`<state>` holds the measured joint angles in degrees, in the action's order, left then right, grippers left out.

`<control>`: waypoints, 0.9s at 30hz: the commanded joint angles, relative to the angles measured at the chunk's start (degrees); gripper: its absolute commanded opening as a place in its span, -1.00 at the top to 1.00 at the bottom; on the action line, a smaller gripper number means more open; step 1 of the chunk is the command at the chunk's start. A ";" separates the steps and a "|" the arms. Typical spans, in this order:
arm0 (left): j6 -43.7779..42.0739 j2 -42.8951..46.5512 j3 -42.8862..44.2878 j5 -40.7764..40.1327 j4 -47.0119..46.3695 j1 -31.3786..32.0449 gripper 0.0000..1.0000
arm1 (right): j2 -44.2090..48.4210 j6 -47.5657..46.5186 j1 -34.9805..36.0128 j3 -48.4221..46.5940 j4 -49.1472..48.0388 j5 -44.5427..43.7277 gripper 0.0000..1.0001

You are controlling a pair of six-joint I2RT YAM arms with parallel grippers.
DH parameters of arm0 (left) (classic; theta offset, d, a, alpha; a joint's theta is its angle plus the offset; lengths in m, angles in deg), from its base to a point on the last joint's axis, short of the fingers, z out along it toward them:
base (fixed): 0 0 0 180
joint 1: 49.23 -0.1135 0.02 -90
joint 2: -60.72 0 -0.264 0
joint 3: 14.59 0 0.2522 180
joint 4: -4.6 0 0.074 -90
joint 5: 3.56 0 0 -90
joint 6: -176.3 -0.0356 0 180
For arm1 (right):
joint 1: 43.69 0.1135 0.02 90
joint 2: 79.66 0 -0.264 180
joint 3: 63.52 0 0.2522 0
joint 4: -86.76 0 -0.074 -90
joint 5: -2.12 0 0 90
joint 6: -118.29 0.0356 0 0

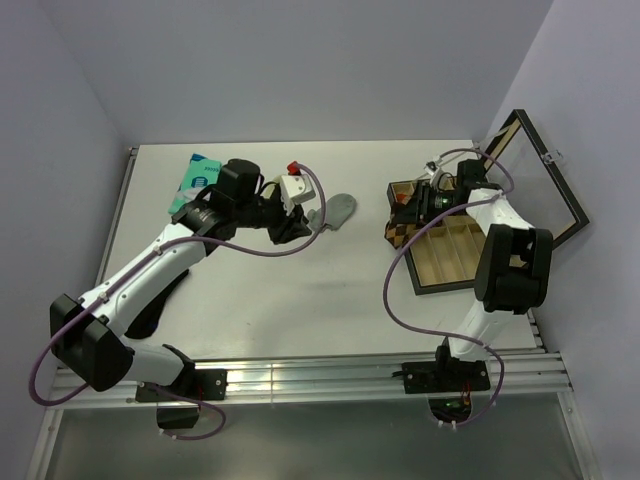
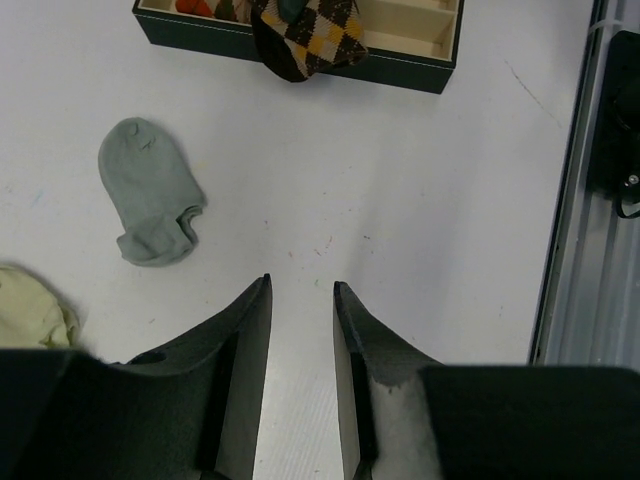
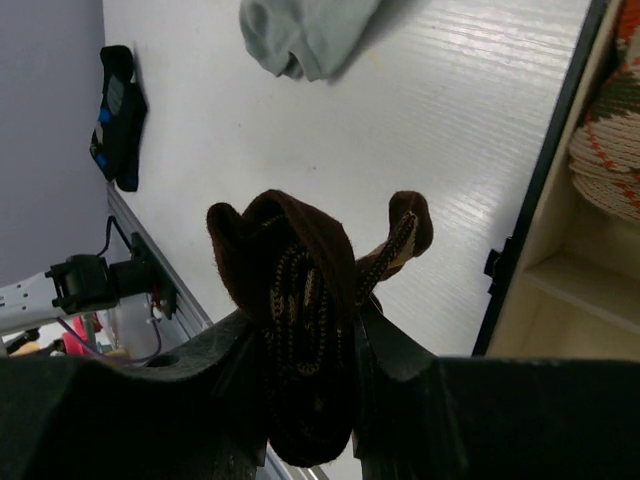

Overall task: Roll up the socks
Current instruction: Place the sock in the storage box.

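R tool clenched on argyle sock; L tool released

R tool's fingers, closest to its wrist cam, pinch the dark-brown argyle sock, bunched btwn them w/ fabric bulging past the tips. Top view puts that grip at the left edge of the box, so the sock hangs over the rim, part in, part out. Prob. held there either to pull it onto the desk for rolling or to drop it in; can't tell which.

L tool hovers well above bare desk, jaws apart w/ nothing btwn them. It points toward the grey sock, which lies flat ahead and to the left in its view and looks like the next pickup. Cream sock sits crumpled at that view's near-left edge, apart from the grey one.

Count:
- 3 loose socks: 1 argyle, 1 grey, 1 cream.
- At least 1 rolled sock, cream w/ orange, in a box compartment.
- 1 box w/ lid open.
- 1 teal packet at the desk's far left.
- 2 arms, 2 tools.
- 1 dark item w/ blue marks; sock or not, unclear.
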<state>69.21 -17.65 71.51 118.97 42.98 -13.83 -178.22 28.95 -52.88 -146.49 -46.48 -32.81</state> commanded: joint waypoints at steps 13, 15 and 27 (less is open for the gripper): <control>-0.94 -1.35 1.23 6.58 1.66 -1.21 0.30 | -3.83 -9.98 -6.53 -12.71 16.84 -2.63 1.00; -1.20 -1.52 1.14 6.75 2.18 -1.12 0.31 | -5.40 -10.51 -8.03 -11.74 16.75 -3.38 1.00; -1.02 -4.16 2.02 8.77 3.50 -1.12 0.32 | -1.19 -9.02 -7.68 -3.57 12.62 -9.45 1.00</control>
<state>68.76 -21.47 71.40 125.31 45.93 -14.88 -183.01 19.86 -60.80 -150.53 -32.60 -40.26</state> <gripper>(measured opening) 0.342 0.351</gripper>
